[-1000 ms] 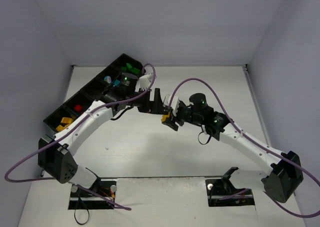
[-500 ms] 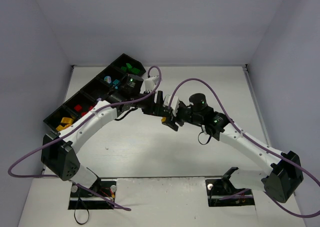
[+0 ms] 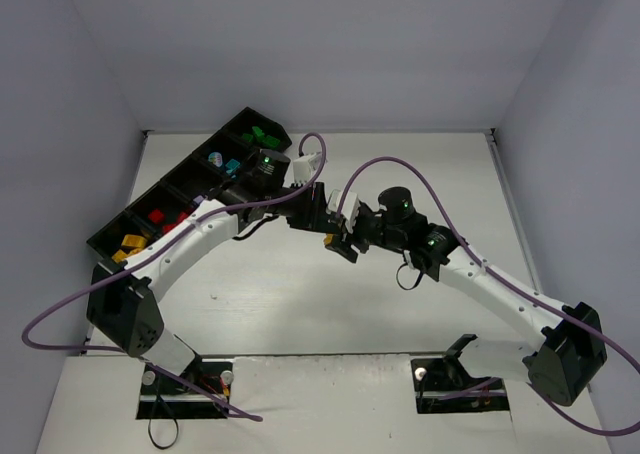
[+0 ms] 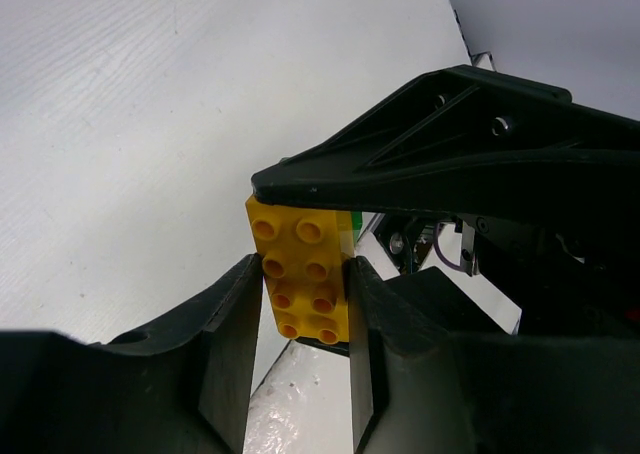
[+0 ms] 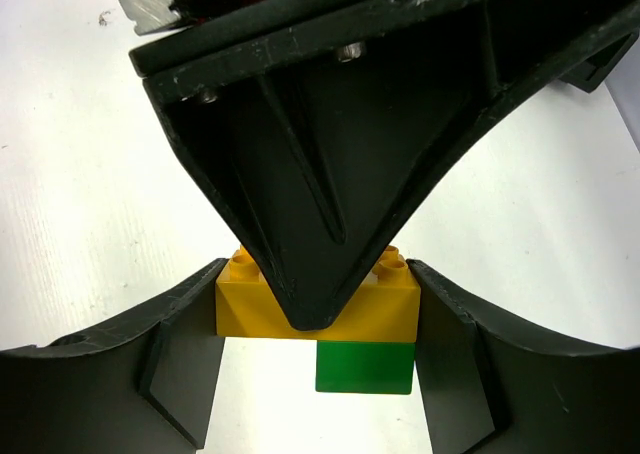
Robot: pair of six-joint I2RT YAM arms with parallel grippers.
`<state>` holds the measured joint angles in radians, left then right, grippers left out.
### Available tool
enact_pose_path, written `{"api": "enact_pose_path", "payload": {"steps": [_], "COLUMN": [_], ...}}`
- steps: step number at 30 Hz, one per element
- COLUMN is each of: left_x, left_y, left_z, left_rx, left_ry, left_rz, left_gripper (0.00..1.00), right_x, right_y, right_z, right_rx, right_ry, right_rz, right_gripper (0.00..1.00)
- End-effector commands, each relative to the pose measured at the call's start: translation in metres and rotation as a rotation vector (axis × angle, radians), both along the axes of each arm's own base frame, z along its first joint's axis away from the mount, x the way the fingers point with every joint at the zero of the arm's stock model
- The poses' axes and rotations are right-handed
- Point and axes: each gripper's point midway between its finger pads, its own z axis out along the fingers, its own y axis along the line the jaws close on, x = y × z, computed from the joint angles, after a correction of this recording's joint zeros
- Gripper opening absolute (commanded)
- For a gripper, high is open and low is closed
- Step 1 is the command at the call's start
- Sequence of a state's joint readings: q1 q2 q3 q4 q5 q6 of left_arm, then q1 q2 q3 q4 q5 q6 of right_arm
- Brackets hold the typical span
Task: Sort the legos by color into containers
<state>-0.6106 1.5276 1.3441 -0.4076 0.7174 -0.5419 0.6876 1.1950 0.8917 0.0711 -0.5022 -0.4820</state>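
- Left gripper [image 4: 303,279]: jaws drawn in to a narrow gap. Its pads [image 4: 243,319] were pressed flat on the two long sides of the yellow brick [image 4: 300,239], whose studs faced the wrist camera.
- Right gripper [image 5: 317,309]: jaws held apart by the brick's length, inner faces touching the two short ends of the same yellow brick.
- Yellow brick: two-by-four, pinched by both grippers at once. It sat out to the right of the tray [image 3: 240,116], outside every compartment, over the table [image 3: 300,304].
- Green brick [image 5: 365,367]: smaller, stuck to the yellow brick's underside. Whether either gripper touched it could not be told.
- Tray contents:
  - green legos [image 3: 263,134] in the far end compartment
  - teal lego [image 3: 232,164] in the next compartment
  - red legos [image 3: 156,215] further along
  - yellow and orange legos [image 3: 130,242] in the near end compartment
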Motion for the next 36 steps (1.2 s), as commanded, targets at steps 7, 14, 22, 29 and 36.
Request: {"api": "enact_pose_path", "payload": {"steps": [7, 14, 22, 29, 36], "left_x": [0.001, 0.008, 0.013, 0.009, 0.007], "left_y": [-0.001, 0.014, 0.021, 0.02, 0.018], "left_z": [0.032, 0.034, 0.04, 0.041, 0.04], "left_rx": [-0.06, -0.053, -0.066, -0.079, -0.104], "left_ry": [-0.1, -0.112, -0.115, -0.105, -0.088], "left_rz": [-0.049, -0.019, -0.008, -0.018, -0.022], "left_gripper": [0.0, 0.0, 0.0, 0.0, 0.0], "right_x": [0.016, 0.016, 0.013, 0.013, 0.018], "right_y": [0.011, 0.001, -0.006, -0.002, 0.001], "right_z": [0.033, 0.027, 0.024, 0.022, 0.022], "right_rx": [0.072, 0.037, 0.021, 0.02, 0.022], "right_ry": [-0.033, -0.027, -0.032, -0.026, -0.033], "right_rz": [-0.05, -0.084, -0.094, -0.079, -0.083], "right_gripper": [0.83, 0.93, 0.74, 0.67, 0.63]}}
